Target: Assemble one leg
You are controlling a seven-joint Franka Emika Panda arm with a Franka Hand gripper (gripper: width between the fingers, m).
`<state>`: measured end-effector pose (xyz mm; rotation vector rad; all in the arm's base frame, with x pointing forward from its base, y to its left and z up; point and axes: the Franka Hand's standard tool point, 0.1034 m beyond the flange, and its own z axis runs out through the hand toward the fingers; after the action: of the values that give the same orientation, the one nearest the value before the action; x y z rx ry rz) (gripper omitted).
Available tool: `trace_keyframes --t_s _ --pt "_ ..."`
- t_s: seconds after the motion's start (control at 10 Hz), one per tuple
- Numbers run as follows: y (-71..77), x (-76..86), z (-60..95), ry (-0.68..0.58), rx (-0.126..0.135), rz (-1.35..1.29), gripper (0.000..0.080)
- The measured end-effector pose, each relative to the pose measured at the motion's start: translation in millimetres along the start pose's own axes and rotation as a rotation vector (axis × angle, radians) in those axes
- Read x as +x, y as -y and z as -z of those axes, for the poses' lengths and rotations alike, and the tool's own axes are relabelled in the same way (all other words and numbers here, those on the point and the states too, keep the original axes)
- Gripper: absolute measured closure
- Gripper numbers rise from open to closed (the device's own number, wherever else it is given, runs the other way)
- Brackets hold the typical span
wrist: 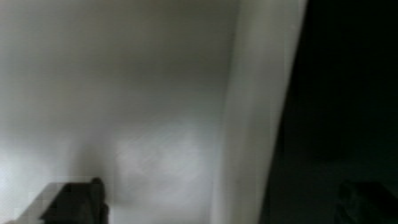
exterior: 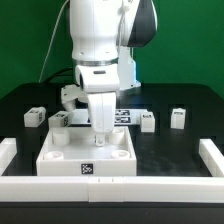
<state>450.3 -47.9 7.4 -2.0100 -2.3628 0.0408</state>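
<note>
Exterior view is bright and pretty even, and the light seems to come from above. The white arm [exterior: 100, 40] is close to blown out, and there are only soft shadows on the black table [exterior: 185, 145], which shows almost no detail. It's low-res and a bit soft all over. Wrist view is a mess, totally out of focus: a pale grey surface [wrist: 143, 100] with a faint brighter patch, a murky black band beside it, and the gripper's fingers [wrist: 75, 203] are just dark blobs.
</note>
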Motion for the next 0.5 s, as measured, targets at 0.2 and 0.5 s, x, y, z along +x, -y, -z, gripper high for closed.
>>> trace_keyframes --t_s 0.2,0.5 --pt "0.3 0.0 -0.2 0.0 0.001 0.0 0.041" --pt "0.3 -0.7 -0.2 0.0 0.0 -0.002 0.0719"
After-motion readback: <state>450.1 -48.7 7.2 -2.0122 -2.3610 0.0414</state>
